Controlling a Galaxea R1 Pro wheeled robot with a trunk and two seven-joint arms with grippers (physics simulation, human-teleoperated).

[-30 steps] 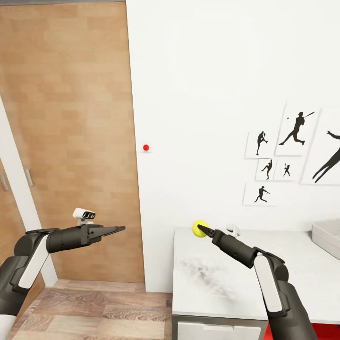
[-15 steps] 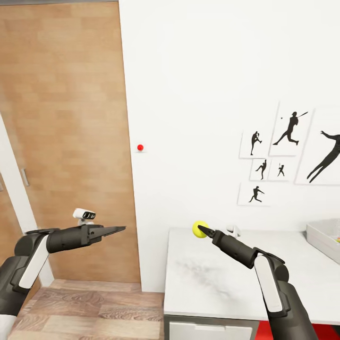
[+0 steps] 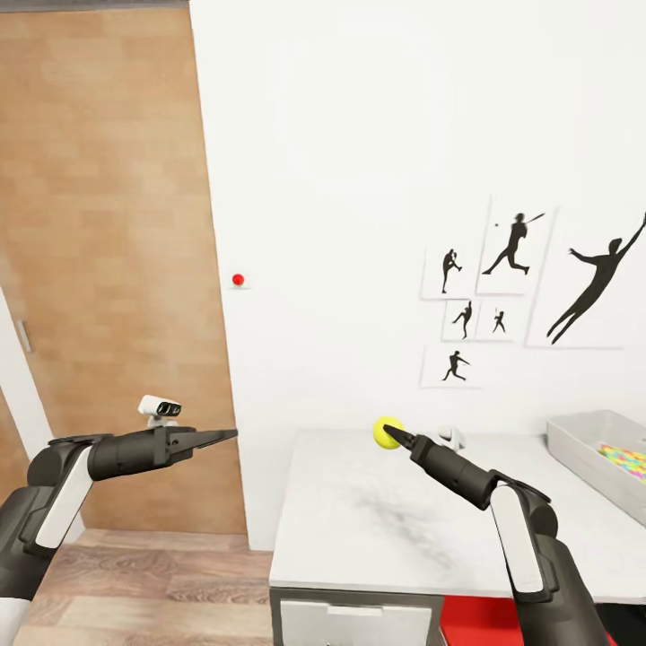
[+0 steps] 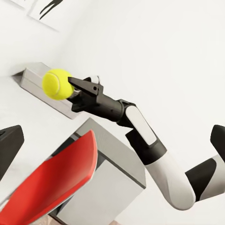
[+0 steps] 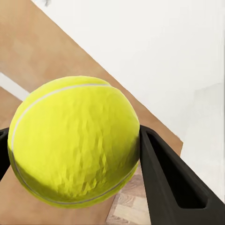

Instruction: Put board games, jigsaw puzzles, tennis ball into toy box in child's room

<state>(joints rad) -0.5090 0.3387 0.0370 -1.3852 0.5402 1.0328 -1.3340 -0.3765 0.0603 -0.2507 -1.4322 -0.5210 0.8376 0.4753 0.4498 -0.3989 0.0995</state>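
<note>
While the right gripper point(image 3: 395, 434) stays clamped on the ball point(image 3: 388, 432) above the surface point(image 3: 377, 529), at centre frame, transport is in hand. Left gripper point(image 3: 224, 436): open, empty. Next: carry ball to the box point(image 3: 574, 449), frame right, and release.

The left arm reaches out low, bent at the elbow, with its dark forearm lying almost flat and pointing toward the middle. The left gripper point(image 3: 229, 435) has its two thin fingers point(image 3: 215, 437) spread wide apart, with nothing between them. A small white camera sits on top of that wrist. The right arm comes up from below, bends at the elbow, and slopes up and away from the body. The right gripper point(image 3: 395, 434) pinches a tennis ball point(image 3: 387, 432) at its tip and holds it up in the air. In the right wrist view, the dark fingers point(image 5: 164, 183) hug the ball on both sides.
</note>
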